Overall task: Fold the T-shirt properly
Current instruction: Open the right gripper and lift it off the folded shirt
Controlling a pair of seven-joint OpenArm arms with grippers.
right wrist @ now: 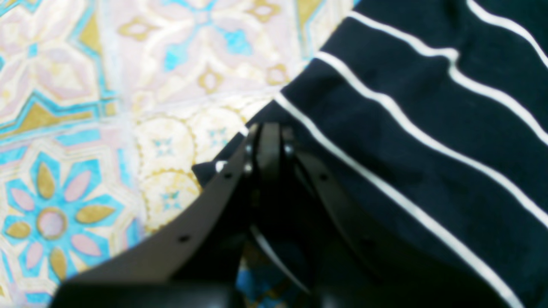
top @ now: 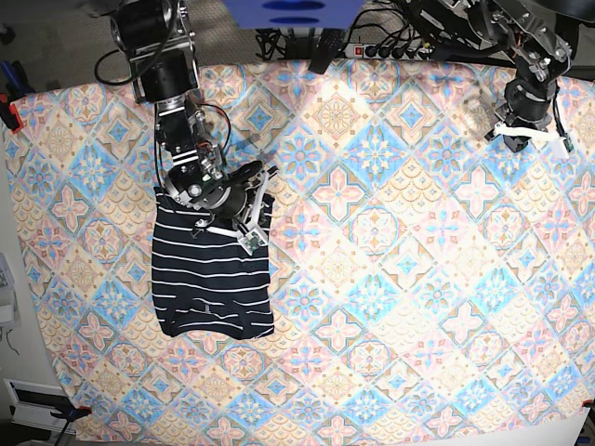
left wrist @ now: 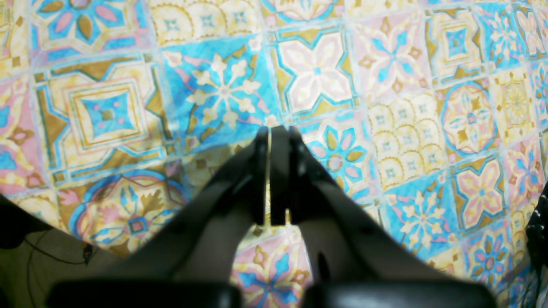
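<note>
The T-shirt point(top: 212, 279) lies folded on the tablecloth point(top: 390, 307); its top edge hides under the right end effector point(right wrist: 267, 128), clamped on that edge. Farther off, the left end effector point(left wrist: 274, 132) hovers closed, empty.

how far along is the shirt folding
Mostly done, it seems: the T-shirt lies as a compact rectangle on the tablecloth. In hand: the right gripper, fingers together, sits at the shirt's edge; whether it pinches cloth is unclear. The left gripper is shut over bare tablecloth, far off. Left: perhaps one more fold or tidying.
</note>
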